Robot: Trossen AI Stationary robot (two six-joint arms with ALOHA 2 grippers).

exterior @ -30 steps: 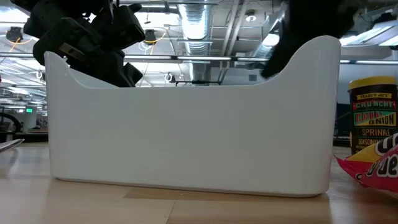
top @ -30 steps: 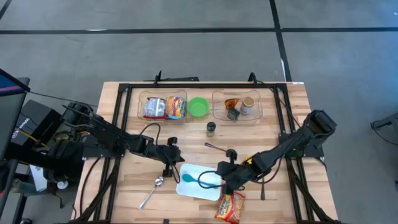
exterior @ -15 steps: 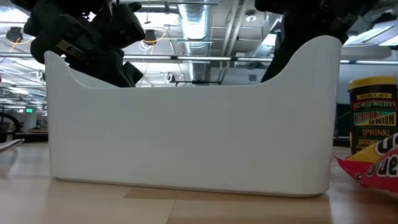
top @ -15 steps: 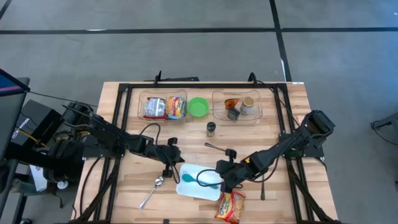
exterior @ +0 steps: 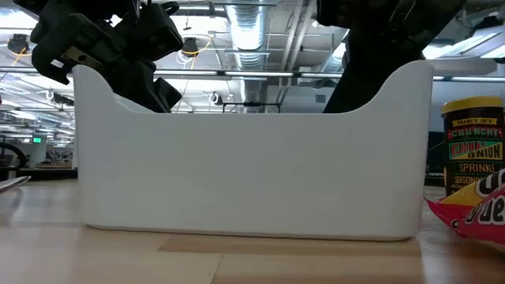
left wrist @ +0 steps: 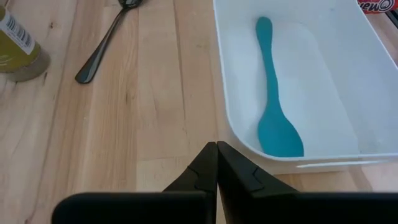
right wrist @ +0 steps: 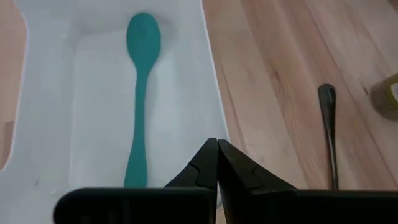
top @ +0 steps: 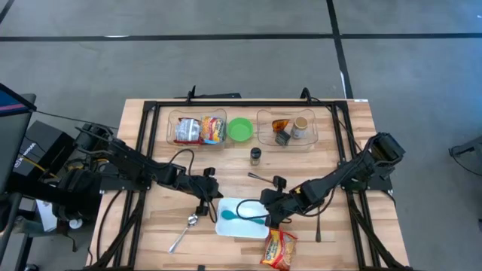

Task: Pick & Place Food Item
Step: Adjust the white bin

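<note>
Wooden planks make up the table (top: 151,226) I am working over, with a black frame round it and grey floor beyond. Near the front edge sits a white tray (top: 230,230) holding a teal spoon (top: 241,216). My left gripper (top: 210,199) sits at the tray's left end, its fingers (left wrist: 202,171) pressed together with nothing between them. My right gripper (top: 269,217) is at the tray's right end, over its rim, and its fingers (right wrist: 202,162) are likewise closed on nothing (both wrist views show the tips meeting just at the tray wall).

An orange snack bag (top: 279,251), the food item nearest me, lies on the table just beside the tray's front right corner. A metal spoon (top: 182,234) lies left of the tray, and a dark spoon (top: 260,178) behind it. Further back stand a small spice jar (top: 256,156), a green bowl (top: 240,129), and two clear bins (top: 197,129) with packaged food inside. From table height the tray wall fills most of my view, with a yellow-labelled can (exterior: 473,146) at its right.
</note>
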